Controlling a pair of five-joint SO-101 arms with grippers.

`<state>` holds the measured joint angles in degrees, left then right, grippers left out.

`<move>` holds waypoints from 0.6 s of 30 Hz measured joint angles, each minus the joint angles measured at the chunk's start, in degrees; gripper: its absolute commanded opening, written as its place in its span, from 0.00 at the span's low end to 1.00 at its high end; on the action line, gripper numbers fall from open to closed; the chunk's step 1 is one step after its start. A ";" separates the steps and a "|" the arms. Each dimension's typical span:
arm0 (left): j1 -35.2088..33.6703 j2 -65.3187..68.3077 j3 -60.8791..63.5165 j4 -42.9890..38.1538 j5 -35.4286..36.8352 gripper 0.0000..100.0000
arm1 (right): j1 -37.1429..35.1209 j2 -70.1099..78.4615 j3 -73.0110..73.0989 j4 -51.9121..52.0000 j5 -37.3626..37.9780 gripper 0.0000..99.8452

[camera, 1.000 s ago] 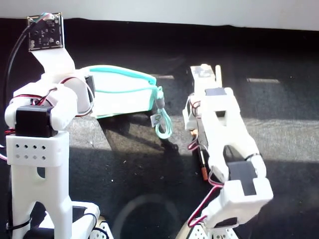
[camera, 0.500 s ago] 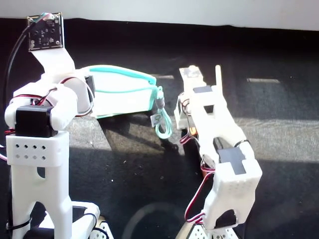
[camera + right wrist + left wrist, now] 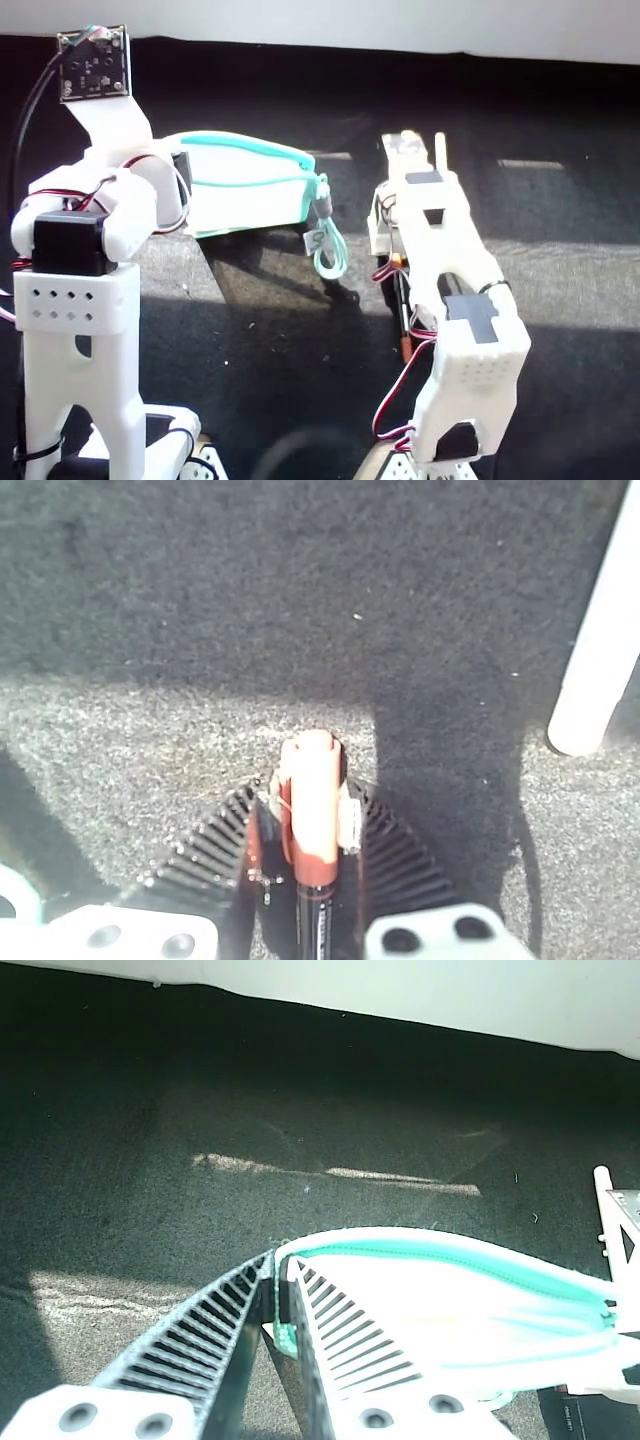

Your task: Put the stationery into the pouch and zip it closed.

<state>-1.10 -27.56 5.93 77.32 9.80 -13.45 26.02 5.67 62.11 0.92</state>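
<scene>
dark mat (image 3: pixel 250 330) | L pincer (image 3: pixel 277 1272) clamps pouch (image 3: pixel 450 1312) rim | R pincer (image 3: pixel 308 795) clamps pen (image 3: pixel 313 825)

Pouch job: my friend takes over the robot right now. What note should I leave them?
Left arm: jaws shut on one end of the pouch, which seems lifted off the table. Its teal zip looks open.
Right arm: jaws shut on a red-brown pen, held beside the pouch's strap end, apart from it.
Done: pouch and pen are both gripped.
Left to do: slide the pen into the pouch, then zip it closed.
</scene>
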 measured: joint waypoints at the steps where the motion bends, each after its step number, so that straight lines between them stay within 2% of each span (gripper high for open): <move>1: 0.00 0.00 0.00 0.00 0.00 0.01 | 0.00 0.09 -0.26 0.53 0.00 0.01; 8: 0.00 0.00 0.00 0.00 0.00 0.01 | 0.79 -7.74 -0.35 4.31 0.00 0.01; 13: 0.00 0.00 0.00 0.00 0.00 0.01 | 4.22 -23.47 -0.44 5.54 0.00 0.01; 18: 0.00 0.00 0.00 0.00 0.00 0.01 | 3.96 -42.02 -0.44 5.10 0.00 0.01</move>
<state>-1.10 -27.56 5.93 77.32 9.80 -9.49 -16.00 5.23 67.21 0.92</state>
